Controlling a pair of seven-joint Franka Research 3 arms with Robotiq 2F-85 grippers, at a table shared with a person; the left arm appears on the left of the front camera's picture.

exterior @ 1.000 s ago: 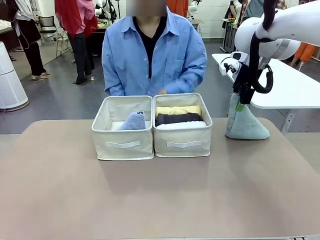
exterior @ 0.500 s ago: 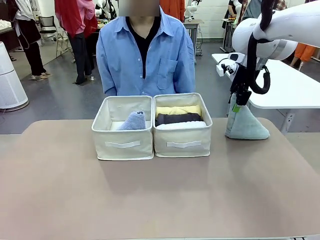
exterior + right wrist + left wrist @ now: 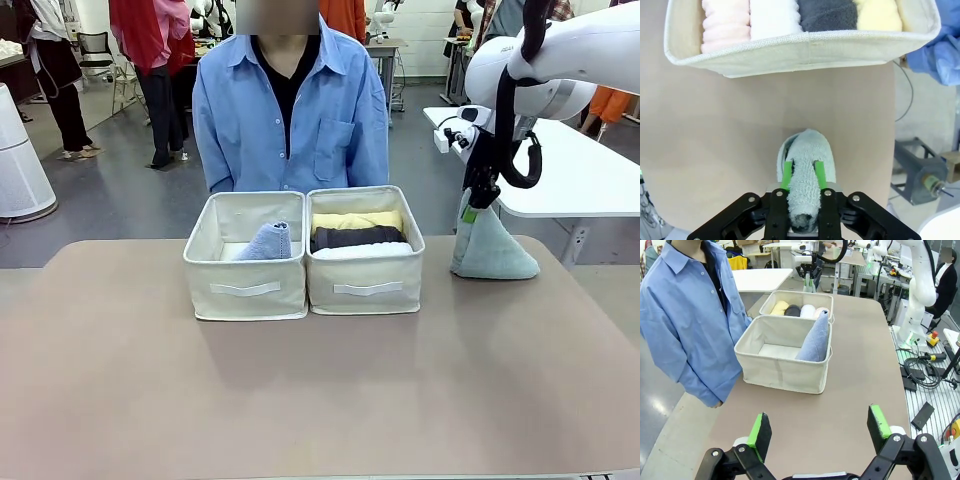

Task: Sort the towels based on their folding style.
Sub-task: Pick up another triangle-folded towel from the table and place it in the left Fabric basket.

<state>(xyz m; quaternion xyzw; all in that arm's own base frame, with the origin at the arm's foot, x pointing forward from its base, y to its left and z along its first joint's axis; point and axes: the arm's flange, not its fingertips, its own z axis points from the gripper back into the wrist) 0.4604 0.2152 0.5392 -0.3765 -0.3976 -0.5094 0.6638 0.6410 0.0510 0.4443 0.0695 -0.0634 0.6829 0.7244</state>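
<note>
Beige fabric forms two open-topped boxes, which are set side by side and touching at the far middle of the tan table (image 3: 320,400), directly before a person in a blue shirt (image 3: 290,110). Six terry towels are counted in all: four rolls and two cones.

In the left-hand box (image 3: 245,290), one grey-blue cone towel (image 3: 268,243) is stood tip upward at the side next to the neighbouring box. In the right-hand box (image 3: 366,288), four thick cylinder rolls are laid in a row, each touching the next. They are one yellow roll (image 3: 355,221) at the person's end, one dark grey roll (image 3: 357,237), one white roll (image 3: 362,251) and one pink roll (image 3: 725,22) at the robot's end.

The second cone, a grey-green cone towel (image 3: 492,255), is stood upright on the table, well apart from the boxes, toward the robot's right. Its tip is clamped by the right gripper (image 3: 803,175), which is positioned above it. Both green pads (image 3: 787,175) are pressed against the terry, one on each side, with the jaws narrowed to the width of the tip. The base of the cone is rested on the table.

The left gripper (image 3: 819,427) is held above the table beside the boxes. Its jaws are spread wide, and nothing is held between them.
</note>
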